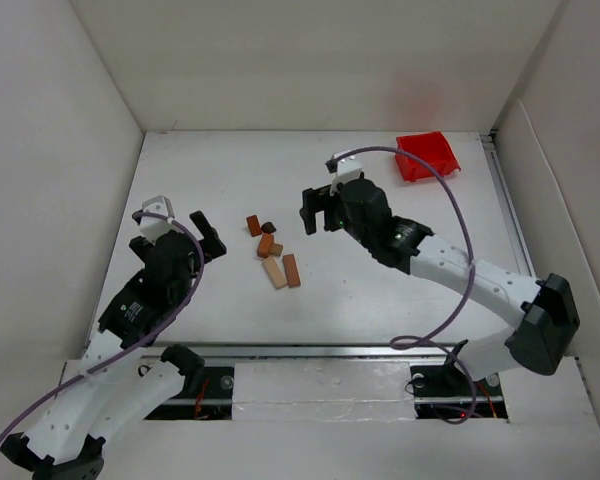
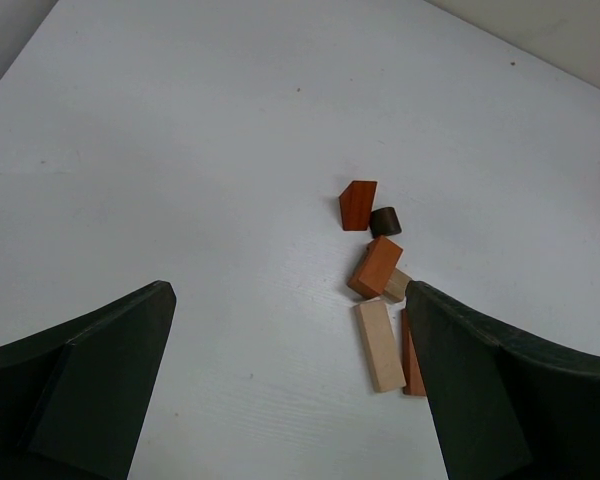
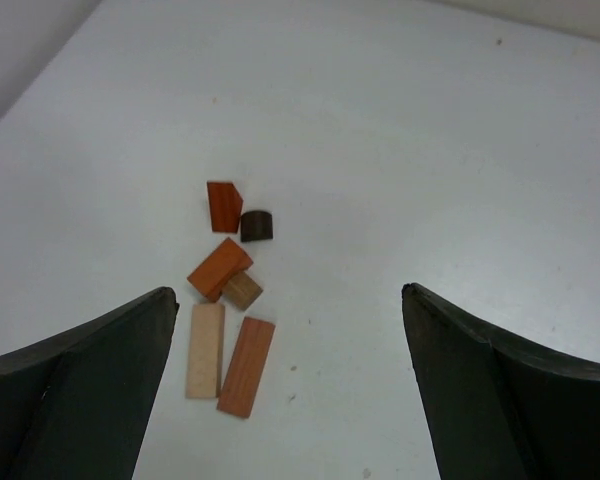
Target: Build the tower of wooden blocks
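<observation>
Tho unstacked, wood blocks (image 1: 267,244) close tog.

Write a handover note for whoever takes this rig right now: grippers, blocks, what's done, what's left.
Left gripper: open, empty, facing the blocks, touching none.
Right gripper: open, empty, above the table, just right of the blocks.
Blocks: six loose pieces clustered on the table between the arms: red wedge, dark piece, orange block against the small tan piece, pale long block beside the reddish-brown long block.
Red bin: far right corner, apart from the blocks.
Done: nothing stacked.
Left: the whole tower.
</observation>
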`<state>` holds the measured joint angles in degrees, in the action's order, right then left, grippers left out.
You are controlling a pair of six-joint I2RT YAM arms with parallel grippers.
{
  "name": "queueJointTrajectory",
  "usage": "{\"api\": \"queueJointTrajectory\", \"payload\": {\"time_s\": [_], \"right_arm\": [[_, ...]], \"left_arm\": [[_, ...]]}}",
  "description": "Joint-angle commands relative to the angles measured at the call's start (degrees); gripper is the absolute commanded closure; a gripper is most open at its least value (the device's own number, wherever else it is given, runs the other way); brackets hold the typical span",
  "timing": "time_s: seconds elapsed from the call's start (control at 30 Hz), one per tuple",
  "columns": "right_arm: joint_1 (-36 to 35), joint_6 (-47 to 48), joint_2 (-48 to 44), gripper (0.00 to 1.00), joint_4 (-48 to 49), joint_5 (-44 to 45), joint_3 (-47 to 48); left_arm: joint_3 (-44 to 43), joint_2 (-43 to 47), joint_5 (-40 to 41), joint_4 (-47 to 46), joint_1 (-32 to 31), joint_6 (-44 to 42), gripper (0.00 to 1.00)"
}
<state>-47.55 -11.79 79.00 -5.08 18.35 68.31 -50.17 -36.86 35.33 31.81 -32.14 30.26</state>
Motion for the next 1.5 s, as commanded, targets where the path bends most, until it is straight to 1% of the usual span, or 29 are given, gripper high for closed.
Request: {"api": "queueJointTrajectory", "payload": {"time_s": [0.0,0.03,0.1,0.13,0.17,0.27,0.4,0.8,1.0,1.1,1.13,1.2,1.23,1.3,1.37,1.4,1.47], "right_arm": [[0.00,-2.88,5.61,0.03,-3.36,0.11,0.77],[0.00,-2.89,7.12,0.06,-3.09,-0.33,0.42],[-0.70,-3.24,10.54,0.14,-4.05,-0.42,1.20],[-2.27,-3.32,13.69,0.18,-5.10,-0.42,1.56],[-2.81,-3.50,15.38,0.26,-5.29,-0.33,1.91],[-4.92,-4.12,20.31,0.29,-6.08,-0.42,4.19],[-7.20,-5.08,23.30,0.32,-5.64,-0.86,5.69],[-7.21,-5.79,31.64,0.40,-5.29,-3.93,7.44],[-7.73,-6.05,32.88,0.42,-4.59,-5.86,7.54],[-7.73,-5.96,34.11,0.44,-4.93,-5.69,8.24],[-7.73,-5.79,34.55,0.49,-5.29,-5.43,8.67],[-7.73,-5.52,35.60,0.55,-6.77,-3.68,9.29],[-7.73,-5.52,35.61,0.62,-7.22,-3.32,9.29],[-6.52,-4.91,34.91,0.68,-7.83,-3.40,9.21],[-5.37,-4.12,34.21,0.92,-8.01,-4.37,8.42],[-4.06,-3.07,33.24,0.99,-8.36,-4.81,8.33],[-2.64,-2.19,32.27,1.00,-8.89,-5.43,7.89]], "left_arm": [[-1.07,1.43,0.61,-1.84,-0.03,0.06,0.01],[-0.98,1.70,0.88,-1.23,-0.03,0.32,0.01],[-1.07,2.67,1.49,-0.96,-0.03,0.94,0.01],[-0.89,3.19,1.58,-1.05,-0.03,1.03,0.01],[-0.80,3.37,1.41,-1.14,-0.03,0.94,0.01],[-0.63,3.55,0.88,-1.58,-0.03,0.42,0.01],[-0.72,1.80,-0.35,-2.02,-0.03,-0.46,0.01],[-0.54,2.58,-1.32,-2.55,-0.03,-1.08,0.01],[-0.45,2.76,-1.41,-2.55,-0.03,-1.08,0.01],[-0.54,2.76,-1.32,-2.55,-0.03,-1.17,0.01],[-0.54,2.85,-1.41,-2.55,-0.03,-1.08,0.01],[-0.54,2.85,-1.32,-2.55,-0.03,-1.17,0.01],[-0.54,2.85,-1.32,-2.55,-0.03,-1.08,0.01],[-0.54,3.11,-1.32,-2.55,-0.03,-1.08,0.01],[-0.45,3.29,-1.41,-2.55,-0.03,-1.08,0.01],[-0.45,3.29,-1.41,-2.55,-0.03,-1.08,0.01],[-0.45,3.37,-1.67,-2.72,-0.03,-1.26,0.01]]}}
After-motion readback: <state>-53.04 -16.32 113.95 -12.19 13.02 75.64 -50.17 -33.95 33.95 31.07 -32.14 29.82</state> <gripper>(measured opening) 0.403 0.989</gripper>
